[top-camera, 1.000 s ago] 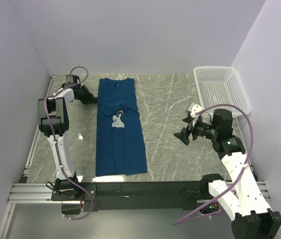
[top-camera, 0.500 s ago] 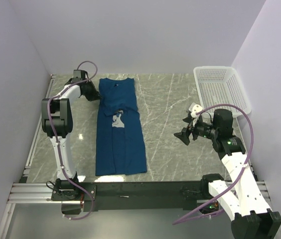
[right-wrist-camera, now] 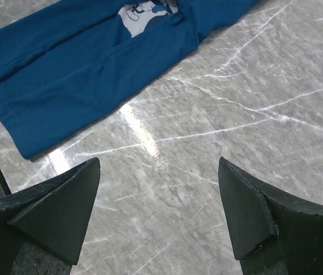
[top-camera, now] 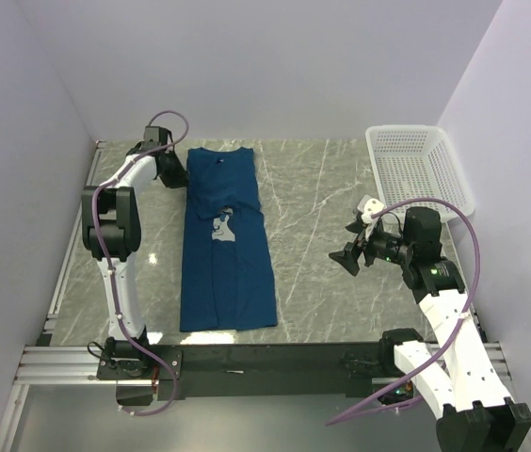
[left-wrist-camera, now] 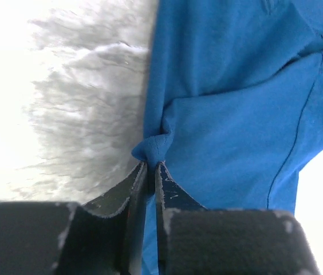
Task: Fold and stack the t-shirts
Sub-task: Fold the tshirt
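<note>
So the only thing that's moved in the last second is the left arm. It has swung its left claw (top-camera: 173, 169) a bit further up and in, right against the far-left shoulder edge of the t-shirt (top-camera: 226, 240). In the wrist view the fingers are almost together, with a little pucker of blue cloth bunched at their tips. I honestly can't tell if it's pinching that pucker or has just let it go.

The shirt itself looks the same as a second ago. It's a long narrow strip with the sides tucked in, collar at the far end and cartoon print (top-camera: 222, 226) facing up, on the left-centre of the bench (top-camera: 322, 198).

The right claw (top-camera: 352, 247) hasn't budged. Its jaws are wide apart over bare bench, well away from the cloth.

My guess is the lengthwise folds are done and the crosswise fold is next.

The bench is glossy grey marble-look with pale veins and some glare. There are plain pale walls on three sides, and a white mesh basket (top-camera: 420, 169) in the far right corner.
</note>
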### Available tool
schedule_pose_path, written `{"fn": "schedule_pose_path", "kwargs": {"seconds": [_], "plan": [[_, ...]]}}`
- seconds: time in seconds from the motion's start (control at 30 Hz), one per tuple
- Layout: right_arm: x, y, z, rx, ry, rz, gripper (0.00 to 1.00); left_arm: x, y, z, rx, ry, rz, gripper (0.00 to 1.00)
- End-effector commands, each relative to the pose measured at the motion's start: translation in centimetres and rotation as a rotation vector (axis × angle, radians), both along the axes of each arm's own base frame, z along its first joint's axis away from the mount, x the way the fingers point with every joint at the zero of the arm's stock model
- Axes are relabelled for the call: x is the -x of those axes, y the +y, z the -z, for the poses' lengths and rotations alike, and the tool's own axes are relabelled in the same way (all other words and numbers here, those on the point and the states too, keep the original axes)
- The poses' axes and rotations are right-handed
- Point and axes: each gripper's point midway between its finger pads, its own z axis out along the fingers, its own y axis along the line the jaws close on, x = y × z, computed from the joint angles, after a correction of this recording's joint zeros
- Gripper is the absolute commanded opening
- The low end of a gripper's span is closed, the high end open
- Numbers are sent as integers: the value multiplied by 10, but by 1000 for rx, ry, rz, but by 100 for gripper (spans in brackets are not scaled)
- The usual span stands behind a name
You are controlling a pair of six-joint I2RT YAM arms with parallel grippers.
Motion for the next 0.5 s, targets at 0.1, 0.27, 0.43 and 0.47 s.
{"fn": "schedule_pose_path", "kwargs": {"seconds": [0.1, 0.27, 0.43, 0.47], "plan": [[2, 0, -6, -9, -28, -15, 90, -13, 10, -32, -46, -65, -14, 21], [2, 0, -6, -9, -26, -13, 90, -15, 9, -32, -45, -67, -10, 23], [2, 0, -6, -10, -25, -13, 90, -16, -1, -34, -9, -88, 35, 5], [2, 0, -6, -10, -25, -13, 90, -17, -2, -35, -3, -96, 43, 3]]}}
